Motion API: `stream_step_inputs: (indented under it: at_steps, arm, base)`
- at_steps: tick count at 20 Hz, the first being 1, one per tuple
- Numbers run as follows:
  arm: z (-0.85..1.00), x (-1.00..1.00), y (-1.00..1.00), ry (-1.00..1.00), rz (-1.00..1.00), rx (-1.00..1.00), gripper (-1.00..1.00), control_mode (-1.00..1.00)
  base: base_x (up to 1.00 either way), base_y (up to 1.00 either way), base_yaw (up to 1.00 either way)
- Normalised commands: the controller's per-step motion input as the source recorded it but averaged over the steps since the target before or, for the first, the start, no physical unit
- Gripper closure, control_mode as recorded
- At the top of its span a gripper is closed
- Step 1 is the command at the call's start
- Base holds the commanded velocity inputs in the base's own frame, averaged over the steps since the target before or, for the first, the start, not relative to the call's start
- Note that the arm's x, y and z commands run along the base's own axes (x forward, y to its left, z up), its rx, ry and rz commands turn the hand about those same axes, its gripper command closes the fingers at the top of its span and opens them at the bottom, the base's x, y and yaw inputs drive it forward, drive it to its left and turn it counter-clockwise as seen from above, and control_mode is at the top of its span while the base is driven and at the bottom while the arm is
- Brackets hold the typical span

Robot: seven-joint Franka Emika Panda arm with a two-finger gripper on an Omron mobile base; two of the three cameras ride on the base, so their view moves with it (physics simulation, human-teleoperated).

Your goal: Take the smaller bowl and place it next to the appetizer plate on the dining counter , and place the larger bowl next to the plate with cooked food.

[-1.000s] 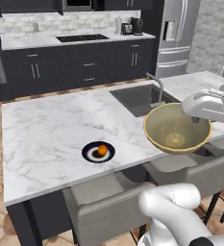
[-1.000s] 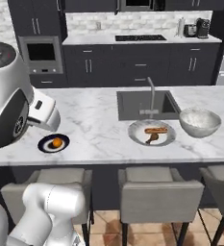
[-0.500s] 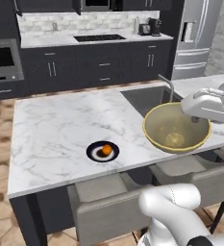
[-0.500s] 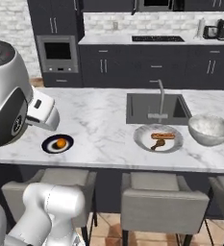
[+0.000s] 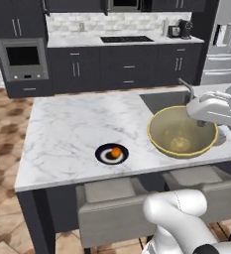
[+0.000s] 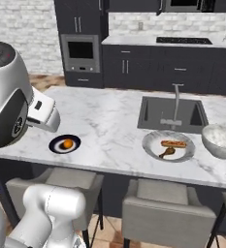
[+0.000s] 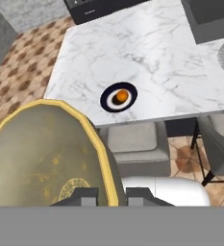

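golden-tan smaller bowl (image 5: 182, 132) hangs above the near edge of the marble bench (image 5: 72, 134), its rim pinched between the clenched fingers of the gripper (image 7: 108, 195). appetizer plate (image 5: 112, 153) lies on the bench to the bowl's left. larger bowl (image 6: 222, 140) sits just right of the plate with cooked food (image 6: 169, 145), both in front of the sink (image 6: 153, 113).
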Motion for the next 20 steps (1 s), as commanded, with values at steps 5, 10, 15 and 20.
stream_step_inputs:
  at_steps: [5,10,15,20]
  arm:
    - [0.0,0.0,0.0,0.0,0.0,0.0,1.0,1.0]
    - [0.0,0.0,0.0,0.0,0.0,0.0,1.0,1.0]
    - [-0.3,0.12,-0.17,0.0,0.0,0.0,1.0,-1.0]
    - [-0.44,0.13,-0.41,0.0,-0.03,0.0,1.0,-1.0]
  base:
    - [0.73,-0.05,0.23]
    - [0.22,-0.21,0.01]
    - [0.04,-0.03,0.0]
    - [0.0,0.0,0.0]
